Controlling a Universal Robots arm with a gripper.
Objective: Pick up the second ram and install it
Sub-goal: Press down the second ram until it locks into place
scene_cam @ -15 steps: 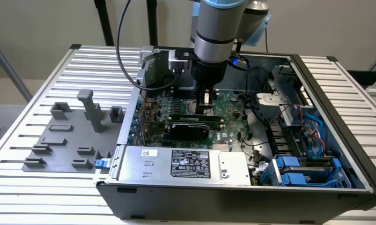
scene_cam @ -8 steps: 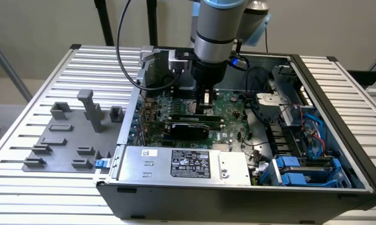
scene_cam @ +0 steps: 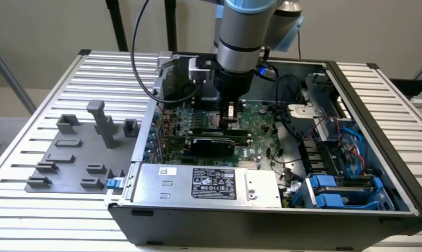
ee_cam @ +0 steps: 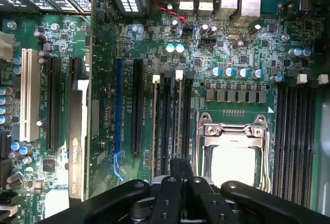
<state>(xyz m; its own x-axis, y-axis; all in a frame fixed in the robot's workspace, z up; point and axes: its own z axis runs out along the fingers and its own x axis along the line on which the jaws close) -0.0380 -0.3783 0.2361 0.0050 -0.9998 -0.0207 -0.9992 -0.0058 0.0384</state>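
Note:
My gripper (scene_cam: 228, 122) hangs straight down inside the open computer case, over the memory slots (ee_cam: 165, 121) left of the CPU socket (ee_cam: 233, 154) on the green motherboard (scene_cam: 256, 118). Its black fingers (ee_cam: 170, 193) are pressed together. The second ram (scene_cam: 212, 129), a thin dark-green stick, runs along the slot line right under the fingertips, and the gripper looks shut on its top edge. In the wrist view the stick is edge-on and hidden only at its near end by the fingers. Whether it is fully seated I cannot tell.
A black expansion card (scene_cam: 214, 143) stands just in front of the memory slots. The silver power supply (scene_cam: 207, 184) fills the case front, with blue drive bays (scene_cam: 337, 191) and cables at the exterior view's right. A grey parts holder (scene_cam: 81, 152) lies outside on the slatted table.

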